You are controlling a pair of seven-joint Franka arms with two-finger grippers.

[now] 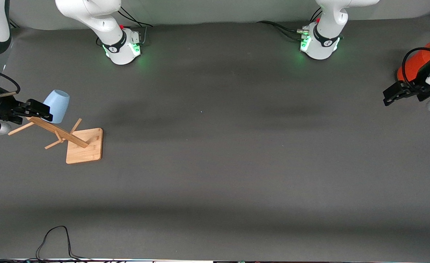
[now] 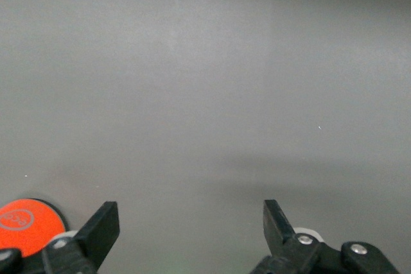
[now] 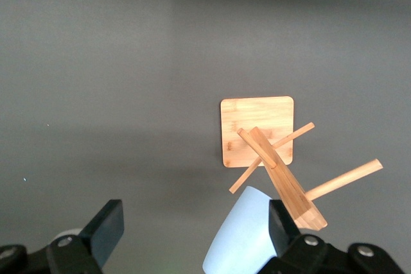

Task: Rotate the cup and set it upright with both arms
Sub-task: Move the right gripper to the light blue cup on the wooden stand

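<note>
The pale-blue cup (image 1: 56,105) sits tilted against the upper pegs of a wooden rack (image 1: 84,145), at the right arm's end of the table. My right gripper (image 1: 35,109) is above it, open. In the right wrist view the cup (image 3: 247,235) shows between the right gripper's (image 3: 192,226) fingers, partly behind one finger (image 3: 281,222) and well apart from the other. Whether the finger in front of it touches the cup I cannot tell. My left gripper (image 1: 392,95) hangs open at the left arm's end of the table. Nothing is between the left gripper's (image 2: 191,226) fingers.
A large orange can (image 1: 414,65) stands beside the left gripper, and its orange top (image 2: 29,222) shows in the left wrist view. The rack's square base (image 3: 257,129) rests on the grey mat. A black cable (image 1: 54,241) lies at the table edge nearest the front camera.
</note>
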